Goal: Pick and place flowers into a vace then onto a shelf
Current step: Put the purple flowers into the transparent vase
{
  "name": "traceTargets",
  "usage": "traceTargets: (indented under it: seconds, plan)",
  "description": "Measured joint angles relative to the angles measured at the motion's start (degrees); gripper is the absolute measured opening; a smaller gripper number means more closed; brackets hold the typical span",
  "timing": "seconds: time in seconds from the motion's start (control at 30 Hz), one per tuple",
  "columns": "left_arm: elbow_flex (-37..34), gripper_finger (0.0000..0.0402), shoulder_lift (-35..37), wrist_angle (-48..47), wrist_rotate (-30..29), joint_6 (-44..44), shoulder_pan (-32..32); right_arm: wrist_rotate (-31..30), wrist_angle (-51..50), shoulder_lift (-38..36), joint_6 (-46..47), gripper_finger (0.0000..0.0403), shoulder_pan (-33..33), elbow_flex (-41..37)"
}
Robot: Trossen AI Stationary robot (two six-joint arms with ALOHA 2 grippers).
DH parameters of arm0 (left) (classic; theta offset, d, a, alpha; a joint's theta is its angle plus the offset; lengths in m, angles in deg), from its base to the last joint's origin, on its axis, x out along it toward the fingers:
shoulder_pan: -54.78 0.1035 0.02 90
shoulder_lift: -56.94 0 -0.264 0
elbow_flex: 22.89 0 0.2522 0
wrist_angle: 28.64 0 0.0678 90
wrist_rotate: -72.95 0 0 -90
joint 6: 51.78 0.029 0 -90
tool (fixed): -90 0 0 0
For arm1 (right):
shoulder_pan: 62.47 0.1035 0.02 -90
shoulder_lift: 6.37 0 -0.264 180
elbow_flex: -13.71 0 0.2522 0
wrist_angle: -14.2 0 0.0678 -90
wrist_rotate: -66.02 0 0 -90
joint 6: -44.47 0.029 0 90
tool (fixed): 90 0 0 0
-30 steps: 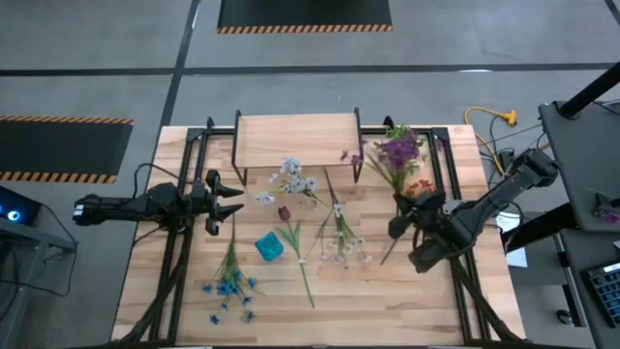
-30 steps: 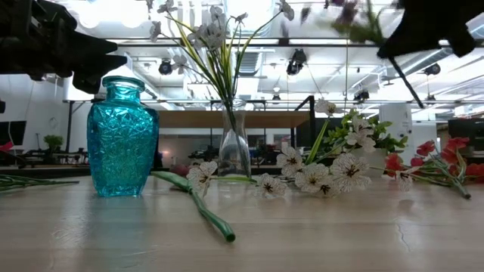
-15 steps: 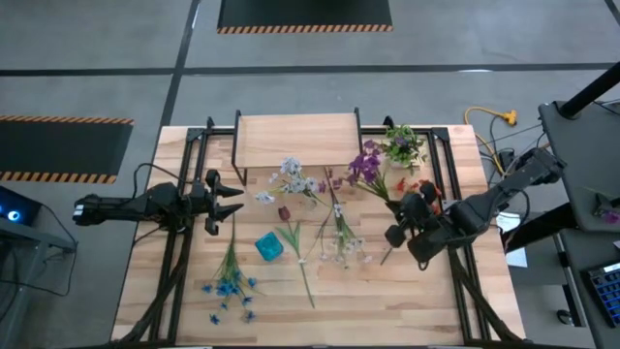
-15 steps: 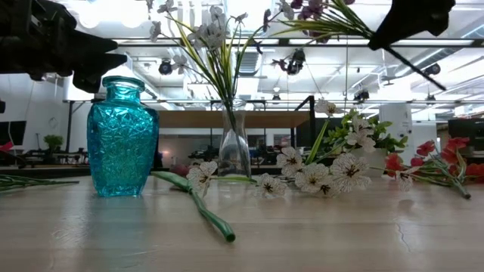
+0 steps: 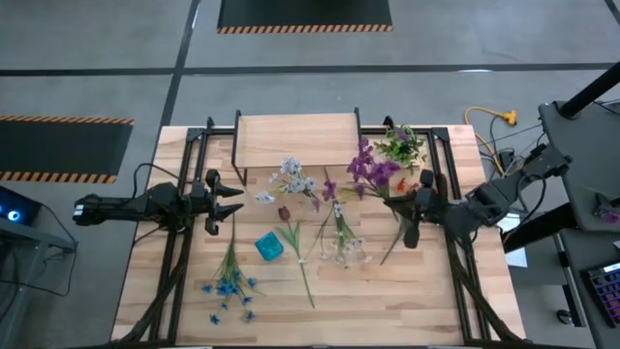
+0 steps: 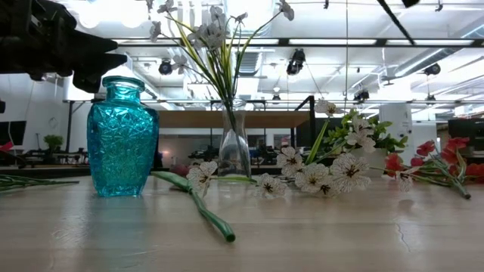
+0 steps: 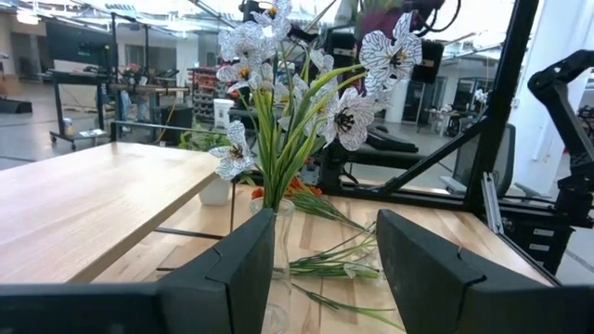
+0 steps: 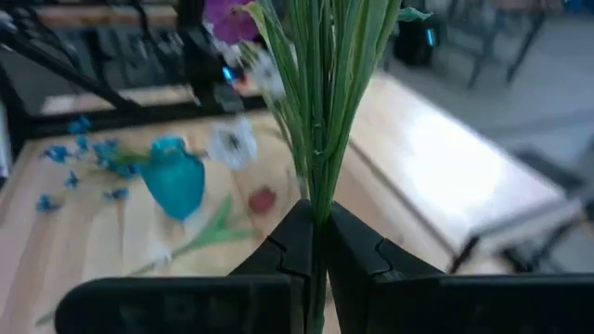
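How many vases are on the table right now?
2. A blue vase stands near the table's middle, empty. A clear glass vase holding white flowers stands beyond it, in front of the shelf. None seem hidden.

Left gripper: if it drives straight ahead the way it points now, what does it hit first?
Most likely the clear glass vase with the white flowers: it stands dead ahead between the open fingers of the left gripper. Depth is unclear, so how soon is hard to judge.

blue vase [image 5: 269, 248] teal | held flowers [image 5: 373, 172] purple | shelf [image 5: 296, 140] light wood
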Motion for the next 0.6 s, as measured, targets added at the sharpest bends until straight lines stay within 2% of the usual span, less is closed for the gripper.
traceTargets:
  seconds: [0.17, 0.3, 0.5, 0.6]
  plan:
    - [0.0, 0.0174, 0.0, 0.0, 0.0, 0.0, 0.0, 5.3, 17.8, -3.8, -13.6, 0.0013, -2.6, -8.0]
    - [0.0, 0.0174, 0.0, 0.0, 0.0, 0.0, 0.0, 9.0, 27.9, -6.8, -18.9, 0.0013, -7.4, -14.8]
    - [0.0, 0.0174, 0.0, 0.0, 0.0, 0.0, 0.0, 22.7, 52.7, -6.5, -27.2, 0.0013, -17.8, -25.7]
    - [0.0, 0.0174, 0.0, 0.0, 0.0, 0.0, 0.0, 26.6, 64.7, -3.9, -30.3, 0.0013, -21.8, -30.1]
